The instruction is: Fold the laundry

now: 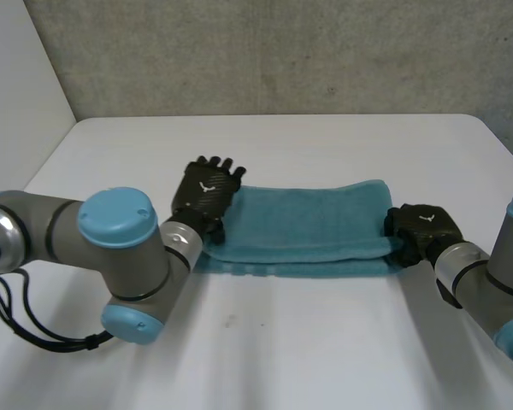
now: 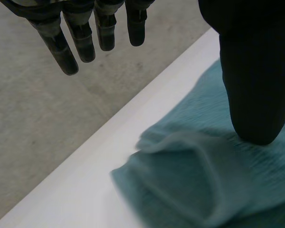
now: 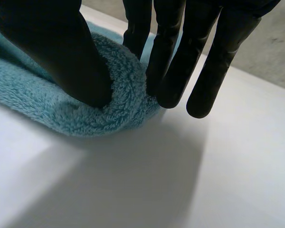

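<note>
A teal towel [image 1: 299, 226] lies folded into a long band across the middle of the white table [image 1: 282, 350]. My left hand [image 1: 207, 195] is at the band's left end. In the left wrist view its fingers [image 2: 80, 42] are straight and lifted off the cloth, while its thumb [image 2: 256, 71] hovers above the towel [image 2: 194, 180] near a rumpled corner. My right hand [image 1: 421, 229] is at the right end. There its thumb [image 3: 52, 47] presses on top of the folded towel edge [image 3: 85, 118] and its fingers [image 3: 171, 66] bear against the other side, pinching the end.
The table's far edge [image 1: 282, 116] runs in front of a grey wall. A pale wall stands at the left. Bare tabletop lies before and behind the towel.
</note>
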You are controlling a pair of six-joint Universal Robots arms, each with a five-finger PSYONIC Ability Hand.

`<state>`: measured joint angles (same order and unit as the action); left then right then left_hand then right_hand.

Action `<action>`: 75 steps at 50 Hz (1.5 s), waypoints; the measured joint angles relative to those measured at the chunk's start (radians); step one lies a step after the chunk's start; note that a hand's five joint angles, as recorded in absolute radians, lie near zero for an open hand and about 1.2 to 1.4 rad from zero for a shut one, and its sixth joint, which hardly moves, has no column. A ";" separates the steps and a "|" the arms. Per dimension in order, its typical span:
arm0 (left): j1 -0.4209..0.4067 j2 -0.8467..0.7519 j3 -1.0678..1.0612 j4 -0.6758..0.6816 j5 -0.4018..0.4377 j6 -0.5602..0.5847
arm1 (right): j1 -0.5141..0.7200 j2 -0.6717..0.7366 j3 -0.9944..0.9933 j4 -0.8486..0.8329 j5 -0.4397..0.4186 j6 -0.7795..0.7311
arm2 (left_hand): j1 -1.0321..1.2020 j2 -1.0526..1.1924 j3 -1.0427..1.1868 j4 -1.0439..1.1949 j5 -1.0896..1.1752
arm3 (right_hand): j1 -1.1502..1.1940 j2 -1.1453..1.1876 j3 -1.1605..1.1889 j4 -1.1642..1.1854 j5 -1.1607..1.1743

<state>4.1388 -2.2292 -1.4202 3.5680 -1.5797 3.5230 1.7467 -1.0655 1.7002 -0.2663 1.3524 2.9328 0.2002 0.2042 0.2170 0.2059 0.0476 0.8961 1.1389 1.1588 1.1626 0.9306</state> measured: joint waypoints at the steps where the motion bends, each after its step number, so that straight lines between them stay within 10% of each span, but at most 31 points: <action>1: 0.000 0.000 0.000 0.000 0.000 0.000 | 0.000 0.000 0.000 0.000 0.000 0.000 | 0.000 0.000 0.000 0.000 0.000 | 0.000 0.000 0.000 0.000 0.000; 10: 0.042 0.228 -0.180 -0.001 -0.054 -0.007 | 0.012 -0.013 -0.143 -0.008 0.031 -0.098 | 0.000 0.000 0.000 0.000 0.000 | 0.001 0.037 0.023 0.029 0.030; 27: 0.173 0.483 -0.348 -0.003 -0.071 -0.034 | 0.610 0.231 -0.591 0.140 0.071 -0.196 | 0.000 0.000 0.000 0.000 0.000 | 0.011 0.037 0.024 0.030 0.048; 30: 0.177 0.482 -0.334 -0.002 -0.067 -0.054 | 0.639 0.281 -0.602 0.144 0.080 -0.226 | 0.000 0.000 0.000 0.000 0.000 | -0.239 -0.327 -0.339 -0.339 -0.283; 37: 0.148 0.422 -0.244 -0.006 -0.042 -0.107 | 0.624 0.225 -0.609 0.147 0.170 -0.227 | 0.000 0.000 0.000 0.000 0.000 | -0.675 -0.896 -0.927 -0.921 -0.853; 51: 0.009 0.122 0.107 -0.233 0.026 -0.302 | 0.405 0.081 -0.578 0.241 0.139 0.149 | 0.000 0.000 0.000 0.000 0.000 | -0.685 -0.916 -0.944 -0.929 -0.865; 75: 0.020 0.071 0.081 -0.450 -0.044 -0.371 | 0.330 0.300 -0.742 0.465 0.091 0.150 | 0.000 0.000 0.000 0.000 0.000 | -0.693 -0.916 -0.944 -0.929 -0.875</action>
<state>4.1589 -2.1585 -1.3388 3.1178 -1.6240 3.1518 2.0770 -0.7659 0.9579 0.1990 1.4430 3.0825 0.2002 0.2042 0.2170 0.2060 0.0476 0.2029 0.2230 0.2148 0.2339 0.0558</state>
